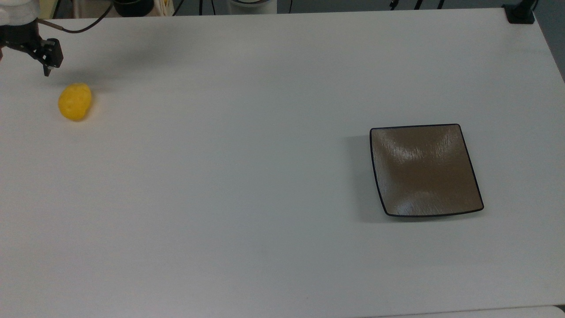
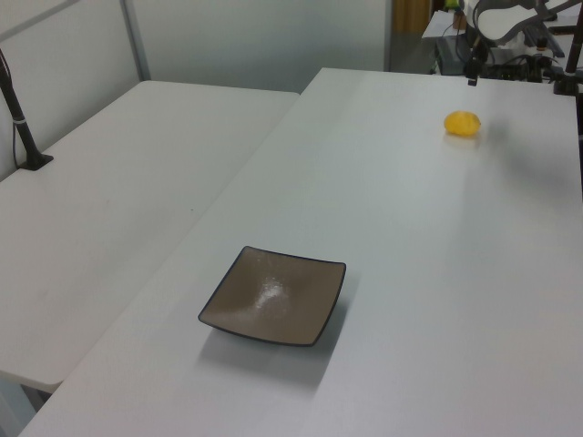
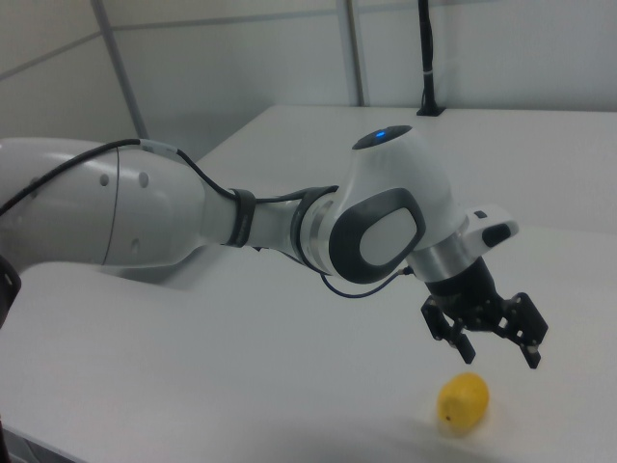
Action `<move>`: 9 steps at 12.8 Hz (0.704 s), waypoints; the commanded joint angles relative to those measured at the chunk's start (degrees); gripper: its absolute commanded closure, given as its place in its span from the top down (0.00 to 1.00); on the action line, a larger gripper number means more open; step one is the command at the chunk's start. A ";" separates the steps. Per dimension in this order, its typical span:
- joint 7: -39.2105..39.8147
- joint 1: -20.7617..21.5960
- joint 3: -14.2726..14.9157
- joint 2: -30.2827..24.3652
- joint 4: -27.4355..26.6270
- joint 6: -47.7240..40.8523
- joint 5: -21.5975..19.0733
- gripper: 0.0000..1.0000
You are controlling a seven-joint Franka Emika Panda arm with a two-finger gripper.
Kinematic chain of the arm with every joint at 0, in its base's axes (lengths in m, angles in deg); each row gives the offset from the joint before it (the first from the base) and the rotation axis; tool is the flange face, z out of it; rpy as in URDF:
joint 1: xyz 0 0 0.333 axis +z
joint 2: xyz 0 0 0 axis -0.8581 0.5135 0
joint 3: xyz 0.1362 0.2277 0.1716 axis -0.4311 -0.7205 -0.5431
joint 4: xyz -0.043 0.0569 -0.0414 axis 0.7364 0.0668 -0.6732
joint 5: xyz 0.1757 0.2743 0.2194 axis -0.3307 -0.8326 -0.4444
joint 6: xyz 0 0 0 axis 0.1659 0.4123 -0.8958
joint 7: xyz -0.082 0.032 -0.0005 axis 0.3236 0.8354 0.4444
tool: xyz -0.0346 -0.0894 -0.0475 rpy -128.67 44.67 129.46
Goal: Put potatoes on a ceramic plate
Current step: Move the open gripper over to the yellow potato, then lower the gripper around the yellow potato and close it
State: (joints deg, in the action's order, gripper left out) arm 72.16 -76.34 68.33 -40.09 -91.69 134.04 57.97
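One lumpy yellow potato (image 3: 464,401) lies bare on the table (image 1: 247,176); claw (image 3: 500,355) spread apart above.

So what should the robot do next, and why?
Probably lower the gripper onto the potato. It hangs open just above the potato, which lies on the table, far from the empty plate.
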 commanded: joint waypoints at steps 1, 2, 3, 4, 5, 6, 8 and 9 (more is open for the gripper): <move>0.48 0.09 0.17 2.31 0.33 2.00 0.16 1.00; 0.31 0.09 0.08 3.10 0.24 3.05 -0.01 1.00; 0.13 0.09 -0.09 3.81 0.15 3.33 -0.10 1.00; -0.05 0.09 -0.27 3.99 0.07 3.33 -0.28 1.00; -0.05 0.09 -0.36 4.16 -0.20 3.33 -0.28 1.00; -0.05 0.09 -0.88 4.51 -0.37 3.42 -0.28 1.00; -0.14 0.09 -1.85 4.60 -0.46 3.42 -0.80 1.00; -0.14 0.01 -2.46 4.52 -0.46 3.33 -1.24 1.00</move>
State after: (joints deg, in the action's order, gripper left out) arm 72.12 -76.23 67.01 -35.21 -91.74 136.27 57.81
